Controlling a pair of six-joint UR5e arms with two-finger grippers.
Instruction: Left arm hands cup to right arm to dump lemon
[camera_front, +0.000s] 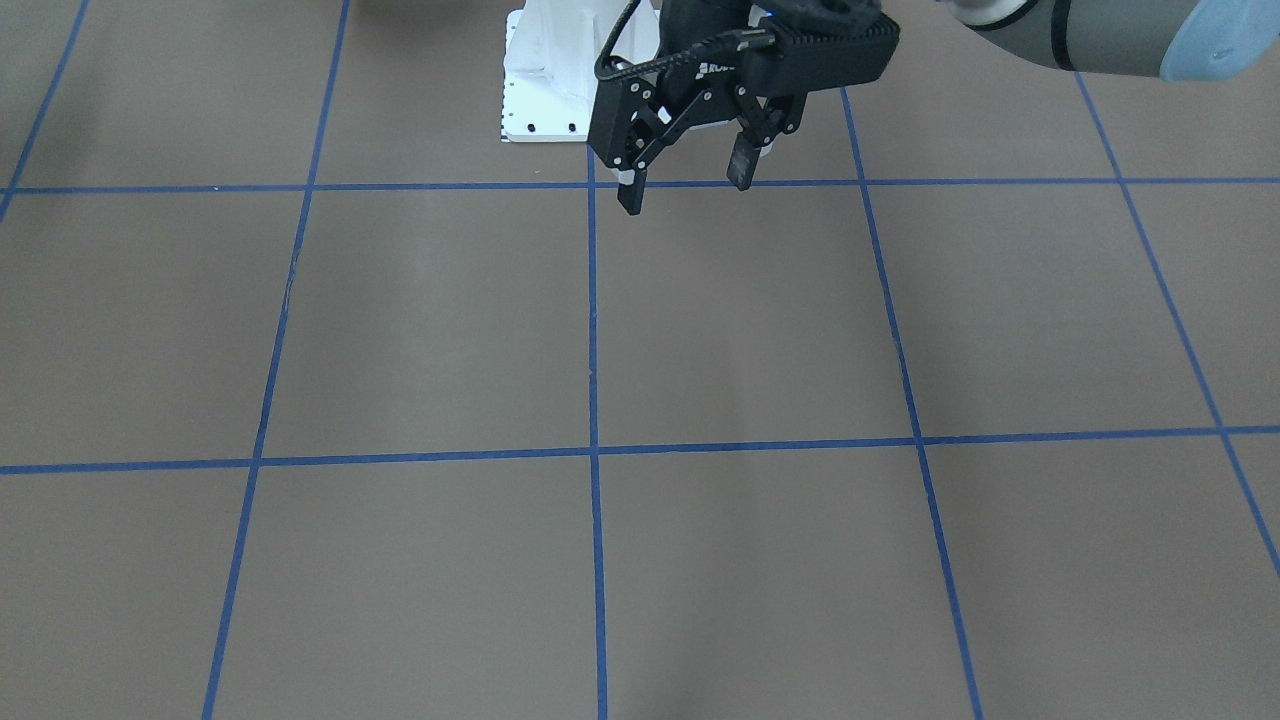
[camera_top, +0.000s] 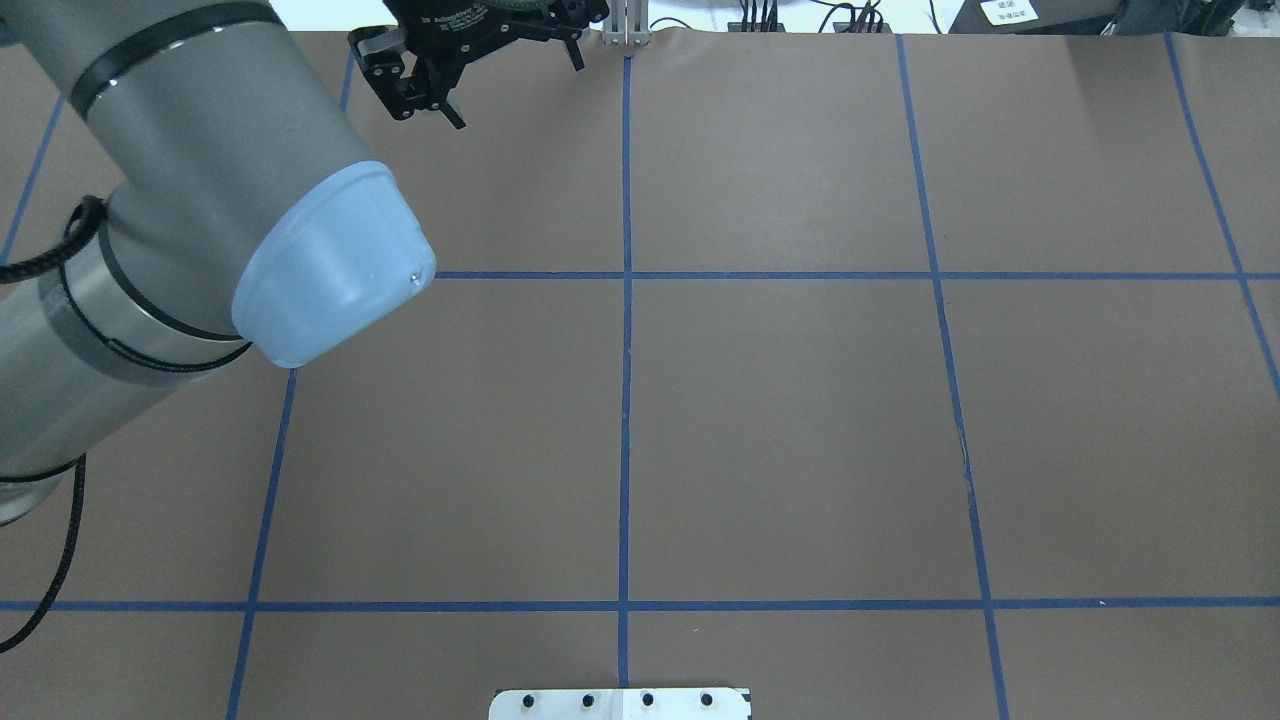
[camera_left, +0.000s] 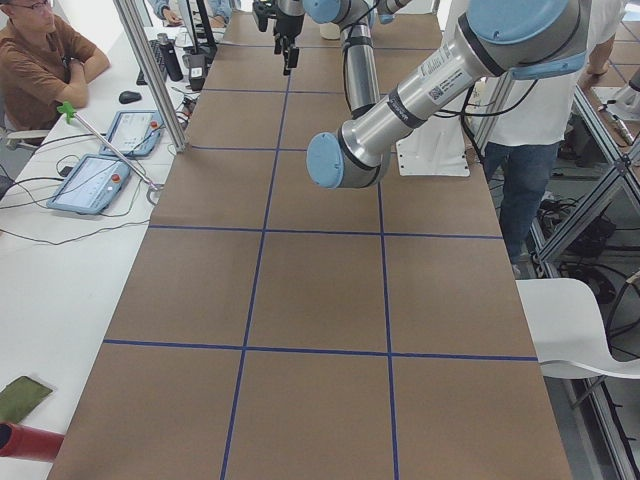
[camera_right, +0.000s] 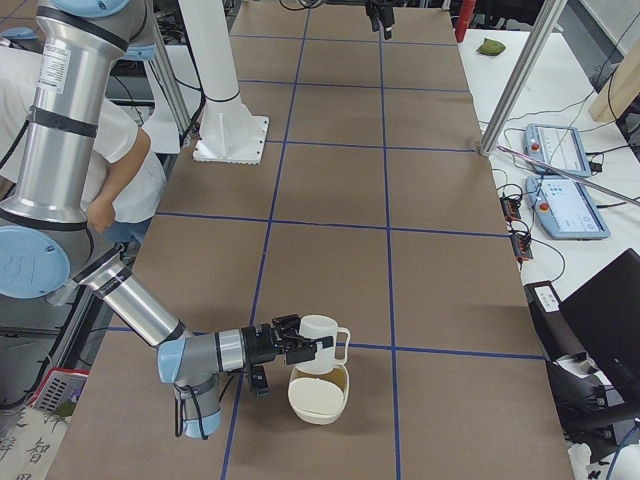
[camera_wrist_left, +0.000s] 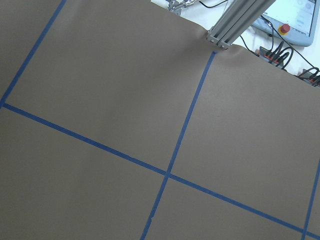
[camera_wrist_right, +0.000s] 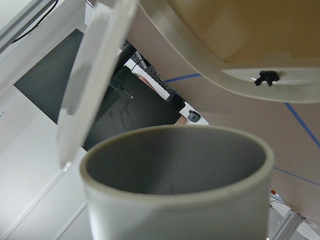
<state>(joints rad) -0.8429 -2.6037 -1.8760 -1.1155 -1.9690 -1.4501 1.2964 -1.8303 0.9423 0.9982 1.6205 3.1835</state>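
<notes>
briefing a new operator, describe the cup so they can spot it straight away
In the exterior right view, follow the near, large right arm down to the near end of the table, where the right gripper meets the cup. It is white, tall and narrow with a squared loop handle, unlike the wide, low, handleless cream bowl just below it in that view.
</notes>
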